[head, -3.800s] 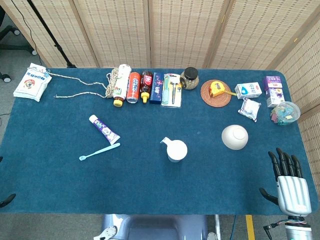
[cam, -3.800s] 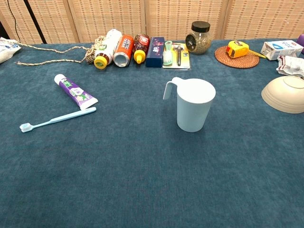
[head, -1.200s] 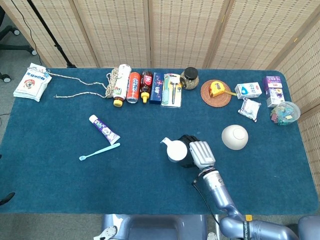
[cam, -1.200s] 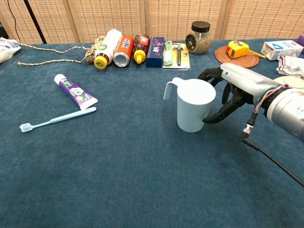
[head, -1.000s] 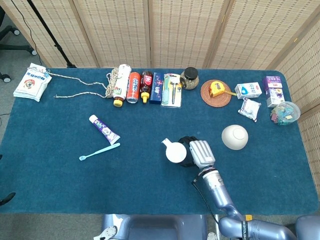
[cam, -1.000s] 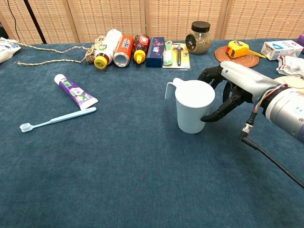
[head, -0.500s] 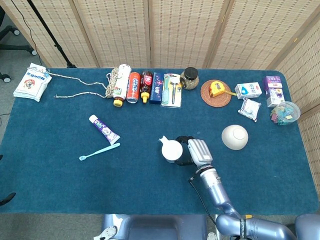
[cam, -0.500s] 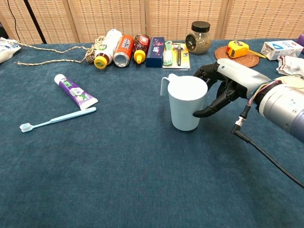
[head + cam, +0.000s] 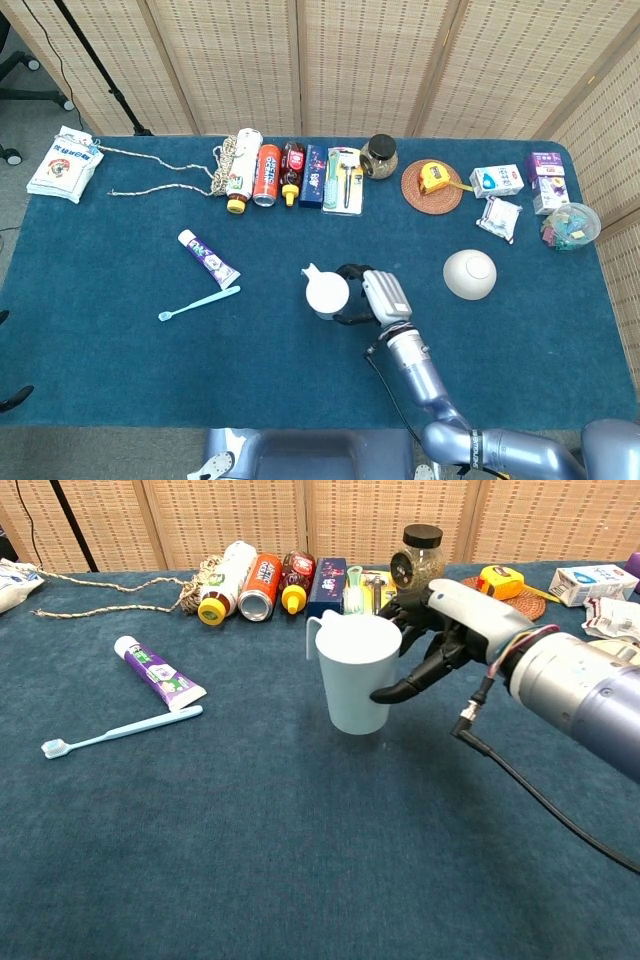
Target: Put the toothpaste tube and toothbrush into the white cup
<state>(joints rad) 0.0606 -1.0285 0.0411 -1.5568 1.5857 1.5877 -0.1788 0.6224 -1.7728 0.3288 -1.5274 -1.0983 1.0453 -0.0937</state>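
Right hand [image 9: 372, 296], seen from the head view, wraps its dark fingers around the right side of the one white cup [image 9: 326, 292], which sits near the middle of the blue table [image 9: 120, 370]. To the cup's left lie one toothpaste tube [image 9: 209, 256] and, just nearer, one pale blue toothbrush [image 9: 198, 303], close together but apart from the cup. One white bowl [image 9: 469, 274] sits to the right. Only the left hand's dark fingertips appear, at the left edge.

From the chest view, the right hand [image 9: 432, 630] holds the white cup [image 9: 355, 672] upright by its wall, handle pointing far-left; whether the base touches the cloth cannot be told. The toothpaste tube [image 9: 160, 673] and toothbrush [image 9: 120, 729] lie flat at left. The cup looks light, rigid plastic, likely slippery, best held around its wall. The tube seems soft, best pinched mid-body; the thin, stiff brush suits a pinch on its handle.
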